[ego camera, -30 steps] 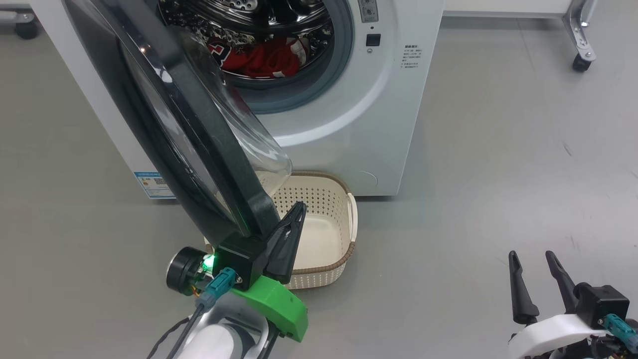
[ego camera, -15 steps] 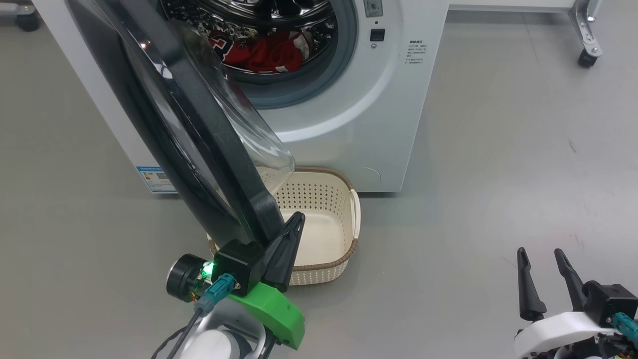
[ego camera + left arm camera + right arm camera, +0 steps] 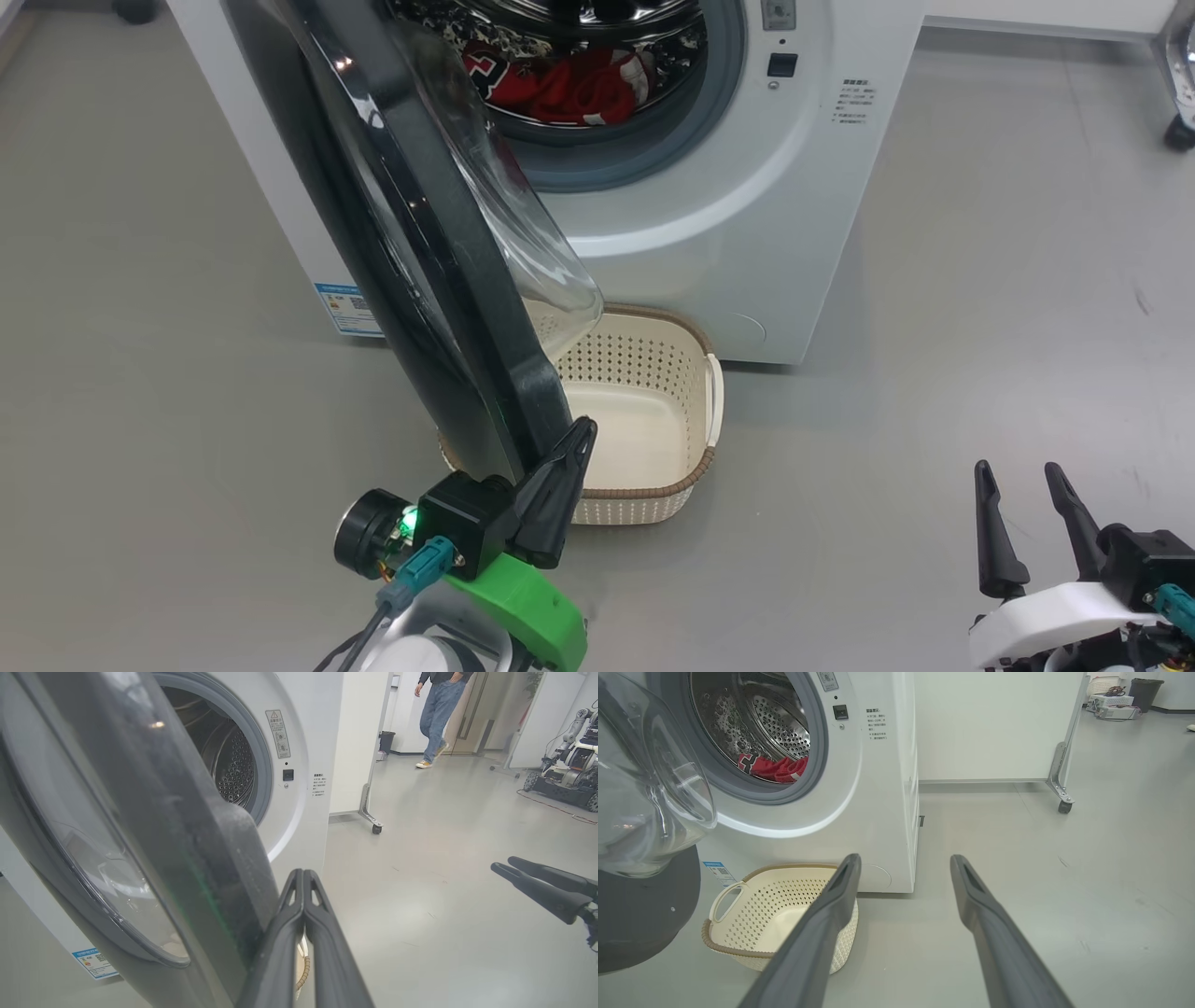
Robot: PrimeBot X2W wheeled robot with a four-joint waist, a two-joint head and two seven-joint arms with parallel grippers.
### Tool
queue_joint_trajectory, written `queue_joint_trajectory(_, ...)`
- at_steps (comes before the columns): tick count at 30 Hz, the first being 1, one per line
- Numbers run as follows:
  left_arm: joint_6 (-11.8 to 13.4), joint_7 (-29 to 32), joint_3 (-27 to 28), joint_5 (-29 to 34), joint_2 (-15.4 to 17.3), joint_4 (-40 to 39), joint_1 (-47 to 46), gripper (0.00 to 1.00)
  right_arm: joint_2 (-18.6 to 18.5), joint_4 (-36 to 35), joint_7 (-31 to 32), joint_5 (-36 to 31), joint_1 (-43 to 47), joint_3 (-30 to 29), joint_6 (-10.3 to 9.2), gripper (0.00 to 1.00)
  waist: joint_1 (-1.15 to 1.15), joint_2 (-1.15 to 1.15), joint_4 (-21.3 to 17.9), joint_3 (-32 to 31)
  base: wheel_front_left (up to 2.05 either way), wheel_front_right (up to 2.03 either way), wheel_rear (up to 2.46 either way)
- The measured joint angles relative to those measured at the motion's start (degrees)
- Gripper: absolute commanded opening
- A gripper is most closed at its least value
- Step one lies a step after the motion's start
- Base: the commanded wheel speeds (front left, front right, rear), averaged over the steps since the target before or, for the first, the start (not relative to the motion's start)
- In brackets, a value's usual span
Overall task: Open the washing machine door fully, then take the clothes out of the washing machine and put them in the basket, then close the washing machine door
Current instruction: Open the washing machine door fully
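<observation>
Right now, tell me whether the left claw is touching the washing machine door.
Touching. The left wrist view shows the shut left claw lying against the black inner edge of the washing machine door, with no gap.

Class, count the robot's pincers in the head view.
2. The left pincer, shut, lies by the lower edge of the washing machine door; the right pincer, open, hovers at lower right.

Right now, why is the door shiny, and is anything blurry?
Head view: a light glints on the washing machine door. Left wrist view: the door, close up, looks blurred. Right wrist view: its glass warps things behind.
</observation>
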Motion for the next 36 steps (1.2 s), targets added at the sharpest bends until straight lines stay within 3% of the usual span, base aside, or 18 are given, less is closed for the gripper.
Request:
queue_joint_trajectory(18, 0.93, -1.51, -0.02, 1.02, -0.14, 0.58, 1.87, 0.0, 0.59, 0.65, 0.0, -0.38, 0.67, -0.66, 0.54, 1.0, 0.0, 0.0, 4.43, -0.97, 0.0, 0.0, 0.0)
queue_joint_trajectory(36, 1.52, -3.48, 1.45, 2.34, 0.18, -0.37, 4.2, 0.0, 0.74, 0.81, 0.0, -0.47, 1.02, -2.11, 0.56, 1.0, 0.0, 0.0, 11.69, -1.24, 0.0, 0.0, 0.0)
